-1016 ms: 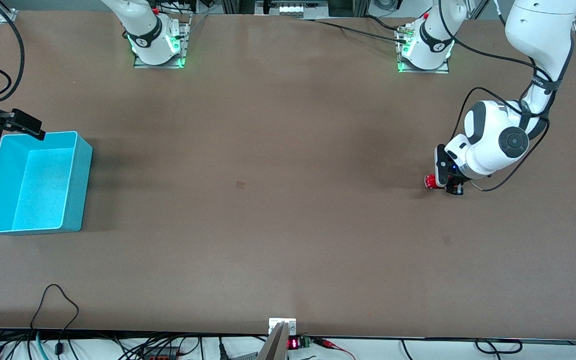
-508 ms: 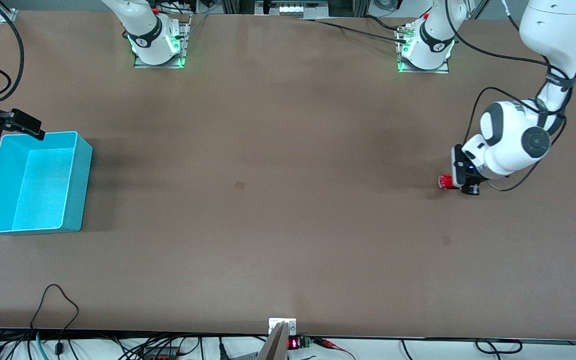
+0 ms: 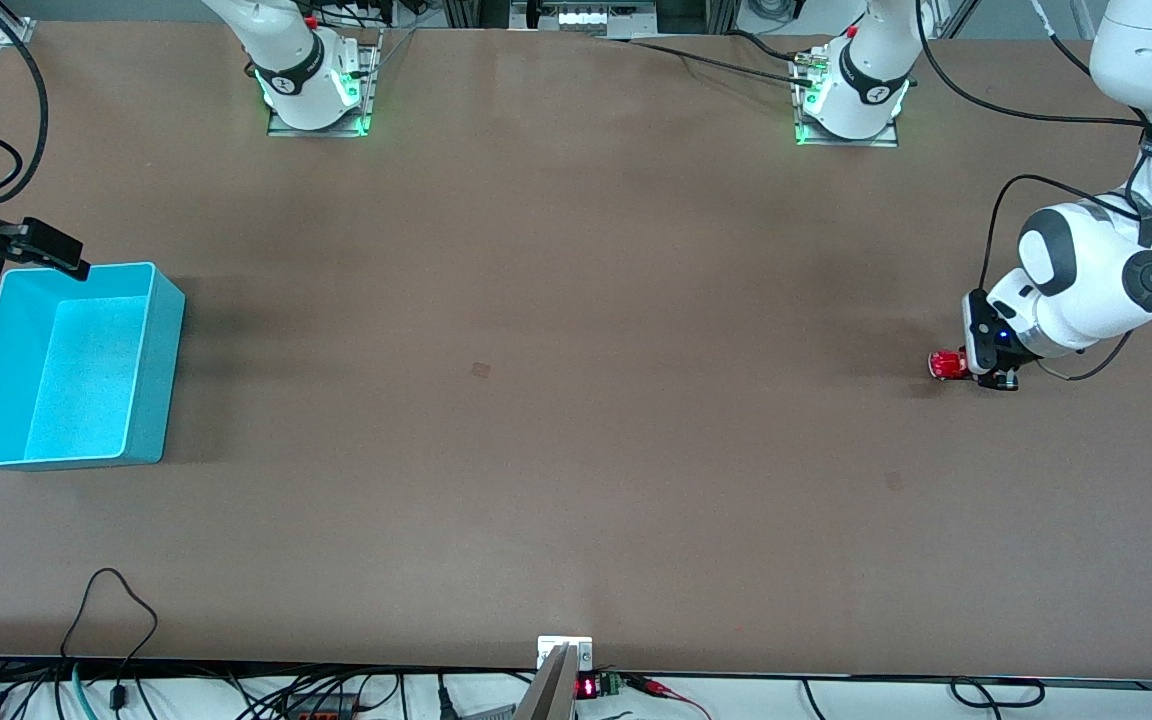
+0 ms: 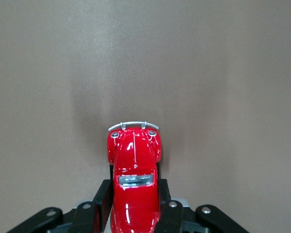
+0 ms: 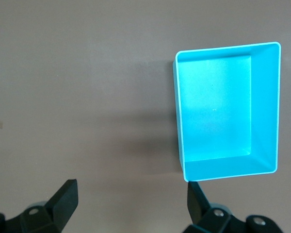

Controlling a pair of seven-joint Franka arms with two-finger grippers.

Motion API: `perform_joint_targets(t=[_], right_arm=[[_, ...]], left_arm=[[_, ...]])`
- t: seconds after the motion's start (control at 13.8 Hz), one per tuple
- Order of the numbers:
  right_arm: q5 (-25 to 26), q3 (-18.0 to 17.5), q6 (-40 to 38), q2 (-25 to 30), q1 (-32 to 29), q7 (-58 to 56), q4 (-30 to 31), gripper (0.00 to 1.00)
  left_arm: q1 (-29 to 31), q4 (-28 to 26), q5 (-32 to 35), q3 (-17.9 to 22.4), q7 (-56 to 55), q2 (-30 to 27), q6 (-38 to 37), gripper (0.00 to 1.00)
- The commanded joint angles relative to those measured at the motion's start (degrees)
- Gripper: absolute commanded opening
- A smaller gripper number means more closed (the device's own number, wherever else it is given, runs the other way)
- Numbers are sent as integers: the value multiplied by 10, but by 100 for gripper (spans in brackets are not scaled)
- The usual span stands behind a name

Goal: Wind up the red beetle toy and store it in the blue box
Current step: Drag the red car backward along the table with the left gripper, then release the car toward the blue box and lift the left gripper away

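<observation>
Left claw (image 3: 966, 366) low at the desk (image 3: 576, 400), toward the left arm's end; clenched on the red beetle toy (image 3: 947, 364). Left wrist view: toy (image 4: 134, 184) pinched at both flanks between the black fingers (image 4: 103, 201), silvery bumper sticking out clear of them. Cannot tell whether its wheels touch the desk.

Blue box (image 3: 71, 365) upright, open, at the right arm's end, well apart from the toy. Right claw (image 3: 36, 246) waits above the box's rim, released, fingers (image 5: 63, 201) spread wide.
</observation>
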State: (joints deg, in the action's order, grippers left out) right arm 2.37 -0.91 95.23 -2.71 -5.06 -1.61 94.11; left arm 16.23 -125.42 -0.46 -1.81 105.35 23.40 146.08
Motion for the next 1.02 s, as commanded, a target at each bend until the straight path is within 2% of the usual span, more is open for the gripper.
perform_joint_targets(t=[0.0, 0.07, 0.15, 0.36, 0.94], right_arm=[[-10, -3, 1, 5, -6, 6, 6, 100], [-10, -2, 1, 5, -6, 6, 6, 100], [-10, -3, 1, 5, -6, 6, 6, 100], [-10, -3, 1, 5, -6, 6, 6, 100], [-10, -3, 2, 5, -6, 6, 6, 100]], left_arm=[[13, 7, 7, -4, 13, 28, 10, 27], [13, 8, 7, -4, 14, 28, 13, 74], [17, 7, 7, -4, 14, 23, 11, 100], [17, 7, 7, -4, 6, -4, -1, 100], [16, 9, 7, -5, -56, -87, -134, 100]])
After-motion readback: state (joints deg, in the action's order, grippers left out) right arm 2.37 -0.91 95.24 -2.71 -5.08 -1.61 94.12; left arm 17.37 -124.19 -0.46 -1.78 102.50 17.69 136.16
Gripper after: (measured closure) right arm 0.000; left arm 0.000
